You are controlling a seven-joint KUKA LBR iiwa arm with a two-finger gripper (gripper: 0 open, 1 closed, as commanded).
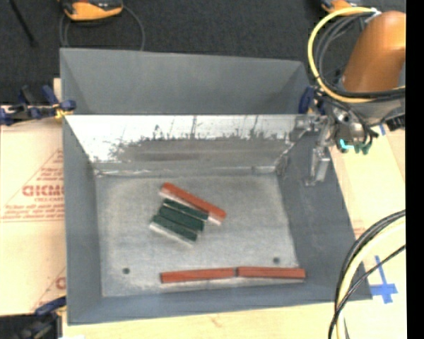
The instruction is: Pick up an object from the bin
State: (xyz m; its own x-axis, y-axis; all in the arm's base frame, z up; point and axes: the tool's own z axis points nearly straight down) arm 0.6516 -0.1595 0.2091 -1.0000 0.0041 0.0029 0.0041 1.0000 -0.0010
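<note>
1. Light boards lie under and beside a grey metal bin with sloping walls and a flat, scuffed bottom.
2. From the upper right the arm reaches in, with a rounded orange cover on its wrist and yellow and black cables looped about that cover.
3. At about 2 o'clock of the bin the gripper hangs over the upper part of the right-hand wall, close to the far right corner. It points downward. I cannot tell whether it is spread or closed, and nothing shows in its grasp.
4. Near the middle of the bottom lies a small cluster, well apart from the gripper, toward 8 o'clock from it:
   - a short orange-red bar, lying aslant from 10 o'clock to 4 o'clock;
   - dark green blocks pressed side by side just beside that bar on its 7 o'clock side, aslant the same way and touching it.
5. At 6 o'clock, along the foot of the near wall, two long orange-red strips lie flat and end to end — the left strip and the right strip — meeting a little to the right of the bin's middle.
6. Both strips are well apart from the cluster and from the gripper.
</note>
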